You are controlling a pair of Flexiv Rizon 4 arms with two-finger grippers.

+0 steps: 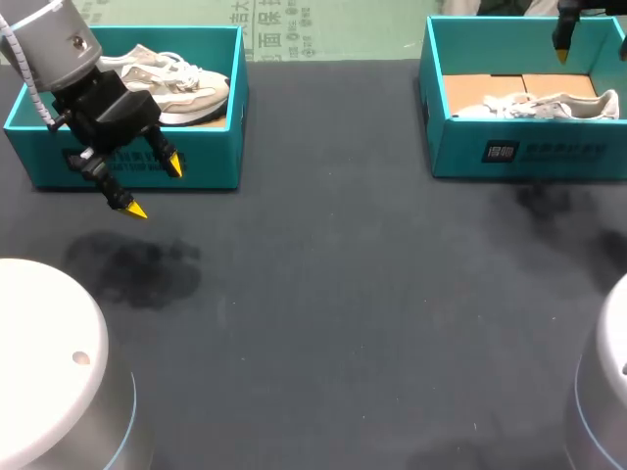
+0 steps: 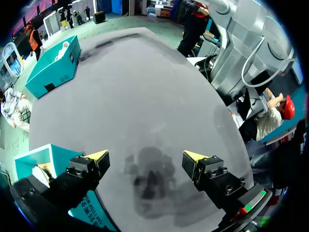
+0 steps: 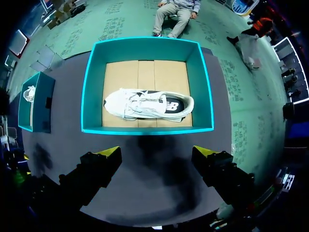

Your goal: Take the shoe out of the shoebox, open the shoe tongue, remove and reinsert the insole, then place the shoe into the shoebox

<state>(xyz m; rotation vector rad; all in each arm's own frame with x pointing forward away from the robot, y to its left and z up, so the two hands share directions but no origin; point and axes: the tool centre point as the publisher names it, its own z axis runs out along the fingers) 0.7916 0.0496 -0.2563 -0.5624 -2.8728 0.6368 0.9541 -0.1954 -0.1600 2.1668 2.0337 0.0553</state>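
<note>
A white shoe (image 3: 147, 105) is seen lying, sole down, in the right shoebox (image 3: 147, 44), ahead of the right tool (image 3: 155, 152), which is held spread apart and empty. The left tool (image 1: 154, 188), likewise spread, is held above the surface (image 1: 343, 294) beside the left shoebox (image 1: 211, 166).

A: Item one?
B: Left shoebox (image 1: 211, 166), teal, holding a white sneaker (image 1: 181, 83); left tool (image 1: 155, 188) before its front wall, fingers spread, over the dark desk (image 1: 343, 294).
A: Item two?
B: Right shoebox (image 1: 588, 152), teal, pale shoe (image 1: 549, 105) lying on cardboard (image 1: 480, 88); right tool (image 1: 563, 44) high up before its front wall.
</note>
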